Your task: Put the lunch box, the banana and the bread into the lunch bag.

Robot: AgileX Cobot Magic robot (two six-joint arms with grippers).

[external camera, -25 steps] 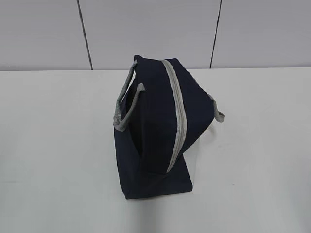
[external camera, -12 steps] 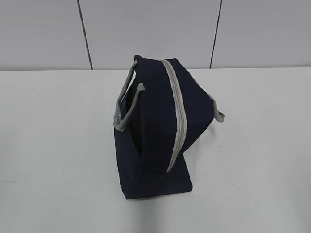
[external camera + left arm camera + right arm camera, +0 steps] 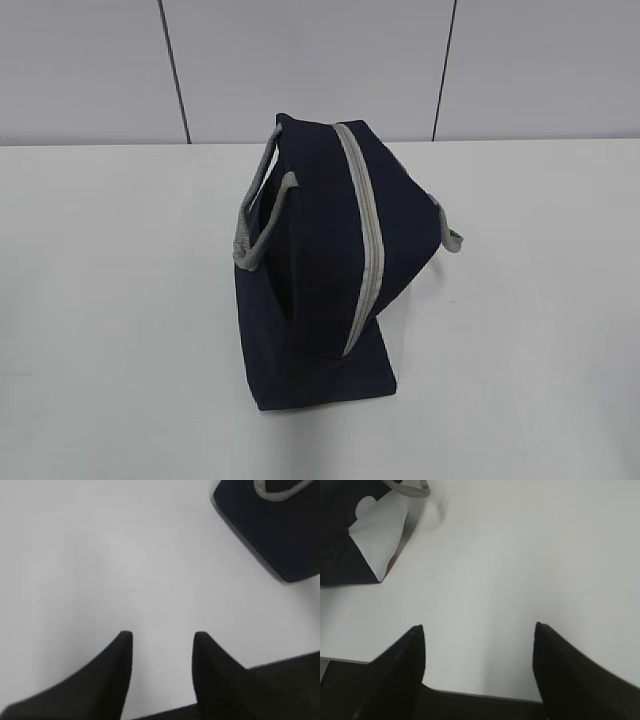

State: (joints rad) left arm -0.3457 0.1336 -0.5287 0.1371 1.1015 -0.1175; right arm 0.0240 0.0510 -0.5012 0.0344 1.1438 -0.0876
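In the exterior view, the lunch bag [image 3: 330, 270] stands alone in the middle of the white tabletop [image 3: 110, 300], its grey zipper [image 3: 365, 235] drawn closed along the top ridge and grey webbing handles [image 3: 255, 225] hanging off both sides. Neither tool shows in this view.

In the left wrist view, the left tool [image 3: 162, 652] hangs over bare tabletop with its two dark fingers [image 3: 120, 655] spread apart and nothing between them. One navy corner of the lunch bag [image 3: 280, 525] sits at the upper right, well apart from the fingertips, with a loop of grey handle on it.

In the right wrist view, the right tool [image 3: 477, 640] has its fingers spread wide and pinches nothing. The lunch bag [image 3: 350, 540] lies at the upper left, showing its white side panel [image 3: 377, 535] and dark fabric, well clear of the tool.
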